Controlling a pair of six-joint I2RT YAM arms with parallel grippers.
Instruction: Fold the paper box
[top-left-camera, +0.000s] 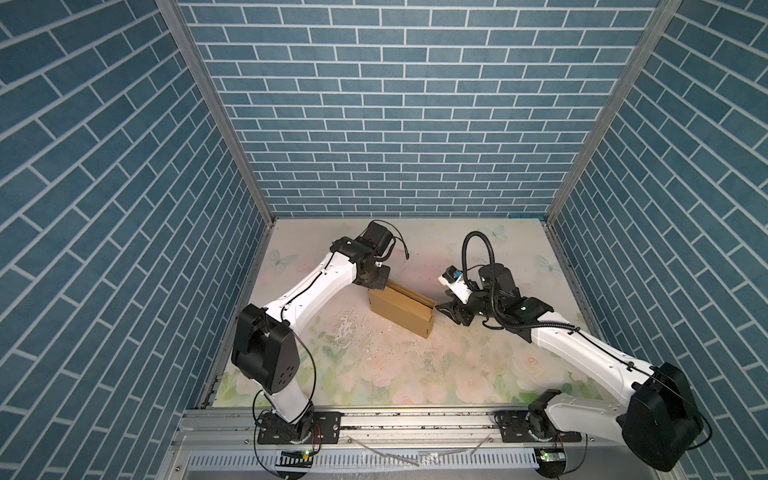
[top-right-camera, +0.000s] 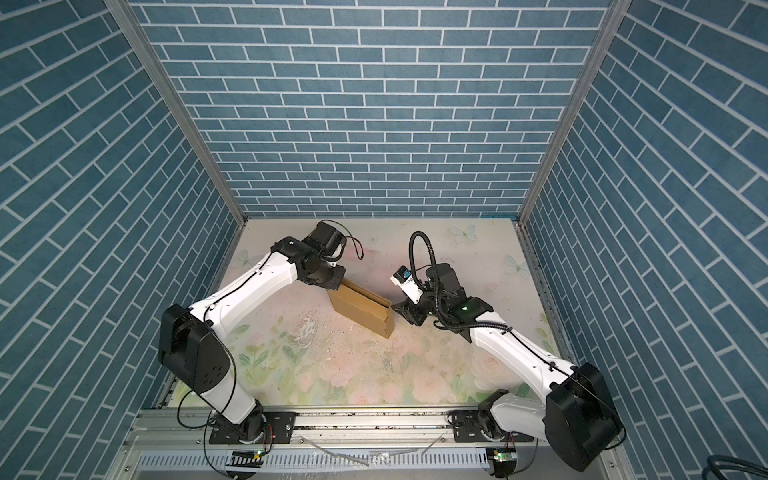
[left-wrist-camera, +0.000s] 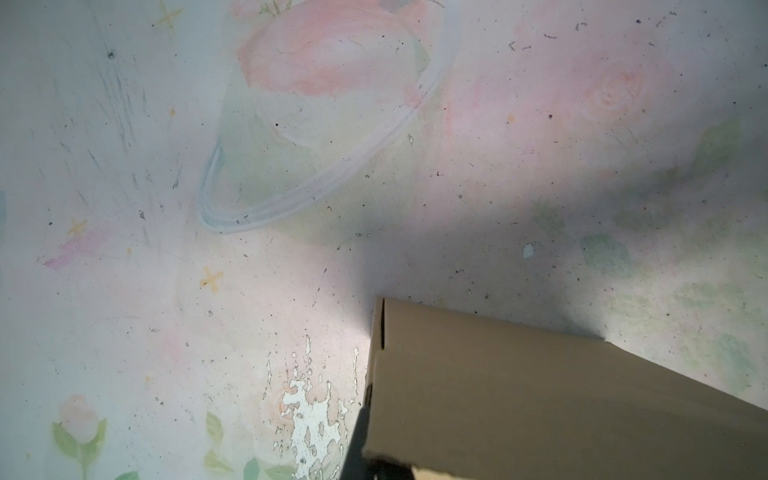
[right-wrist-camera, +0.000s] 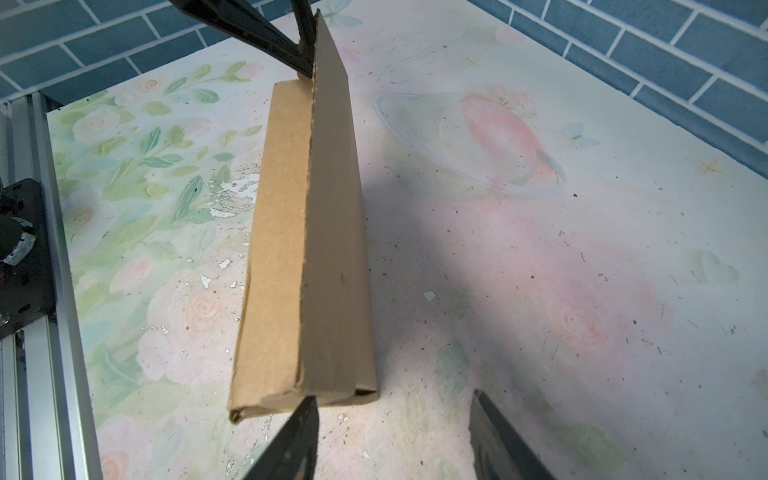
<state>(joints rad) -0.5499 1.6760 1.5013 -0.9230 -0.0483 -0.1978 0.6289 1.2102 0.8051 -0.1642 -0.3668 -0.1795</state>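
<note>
**Both top views.** The box (top-left-camera: 401, 309) (top-right-camera: 361, 311) lies slantwise at mid-bench (top-left-camera: 374, 365) (top-right-camera: 332, 365), with bare surface on every side and all edges well apart. The left gripper (top-left-camera: 384, 286) (top-right-camera: 338, 284) meets its far-left end. The right gripper (top-left-camera: 446, 315) (top-right-camera: 403, 315) stands just beside its near-right end.

**Left wrist view.** A brown panel of the box (left-wrist-camera: 519, 395) has a dark finger (left-wrist-camera: 357, 436) against it.

**Right wrist view.** A flap (right-wrist-camera: 332, 208) stands upright along the box (right-wrist-camera: 274, 249). The left gripper (right-wrist-camera: 307, 66) is clenched on the flap's far end. The right gripper (right-wrist-camera: 395, 440) is released, jaws wide and holding nothing. One fingertip (right-wrist-camera: 307, 409) is at the box's near end; contact cannot be told.
</note>
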